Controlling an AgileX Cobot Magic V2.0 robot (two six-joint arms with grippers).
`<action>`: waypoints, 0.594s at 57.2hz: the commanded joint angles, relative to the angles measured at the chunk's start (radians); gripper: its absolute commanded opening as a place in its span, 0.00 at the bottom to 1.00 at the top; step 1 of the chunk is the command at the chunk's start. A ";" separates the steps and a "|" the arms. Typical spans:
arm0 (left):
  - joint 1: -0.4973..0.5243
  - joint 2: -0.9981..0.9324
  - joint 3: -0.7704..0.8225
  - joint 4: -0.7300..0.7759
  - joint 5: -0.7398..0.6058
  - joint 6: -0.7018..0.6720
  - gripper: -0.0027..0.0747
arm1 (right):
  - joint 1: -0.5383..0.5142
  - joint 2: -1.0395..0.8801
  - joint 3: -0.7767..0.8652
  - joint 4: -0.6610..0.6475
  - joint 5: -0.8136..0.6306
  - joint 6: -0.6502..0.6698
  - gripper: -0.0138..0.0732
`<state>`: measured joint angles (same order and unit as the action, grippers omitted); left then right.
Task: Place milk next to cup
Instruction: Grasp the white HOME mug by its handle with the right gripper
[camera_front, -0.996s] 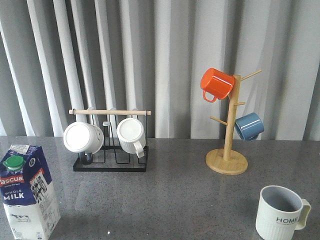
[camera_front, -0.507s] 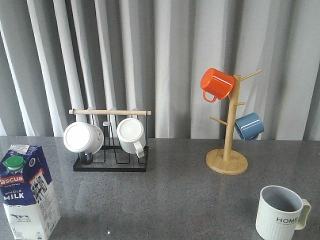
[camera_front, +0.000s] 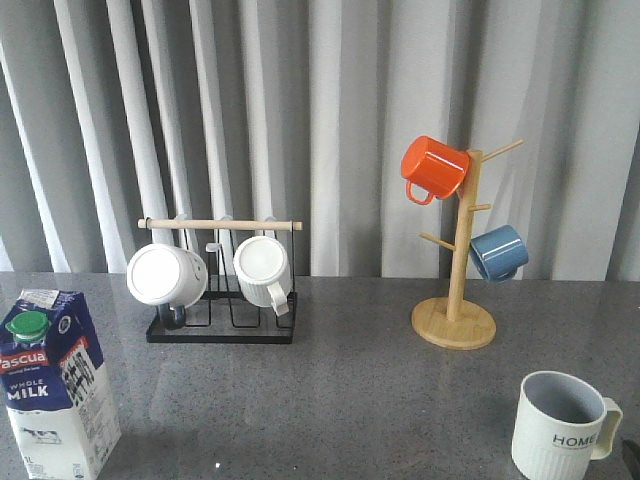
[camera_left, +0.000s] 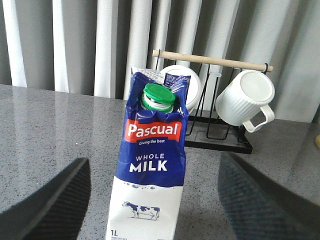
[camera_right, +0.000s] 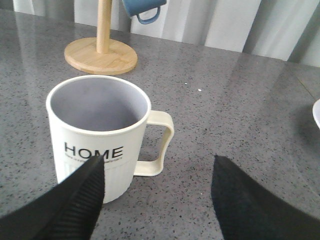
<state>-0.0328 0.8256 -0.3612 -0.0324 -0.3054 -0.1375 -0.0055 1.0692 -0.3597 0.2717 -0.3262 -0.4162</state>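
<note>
- Blue-and-white card, the milk (camera_front: 57, 383) stands upright at the near left corner of the table (camera_front: 350, 380), its long axis vertical, green cap (camera_left: 158, 96) at the gable.
- Straight ahead of the left gripper (camera_left: 150, 200) in the left wrist view, the carton sits centred between the two dark fingers (camera_left: 50, 200), which are spread wide on either side of it and touch nothing.
- Readable on the carton: "Pascual", "Giving the best", "WHOLE MILK", "1L", with a small cow drawing below.
- Far across at the near right stands the cup (camera_front: 560, 425), upright and well apart from the milk; "HOME" is printed in black, and its handle points to the robot's right in the front view.
- Short of that mug, the right gripper (camera_right: 155, 200) has its fingers apart, holding nothing; one finger overlaps the cup's front in that view, contact unclear.
- My judgement: the left arm is much the nearer to the carton, so the grasp falls to it, followed by a long carry rightward.
- Behind stand a black wire rack (camera_front: 222, 310) with white mugs (camera_front: 165, 275) and a wooden mug tree (camera_front: 455, 300).
</note>
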 joint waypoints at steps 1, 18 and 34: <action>0.003 -0.001 -0.035 -0.007 -0.079 -0.010 0.71 | 0.001 0.040 -0.034 0.060 -0.138 -0.054 0.68; 0.003 -0.001 -0.035 -0.007 -0.079 -0.010 0.71 | 0.001 0.150 -0.034 0.096 -0.162 -0.081 0.68; 0.003 -0.001 -0.035 -0.007 -0.079 -0.010 0.71 | 0.001 0.162 -0.034 0.062 -0.189 -0.070 0.68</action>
<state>-0.0328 0.8256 -0.3612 -0.0324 -0.3054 -0.1375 -0.0055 1.2392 -0.3616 0.3745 -0.4189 -0.4863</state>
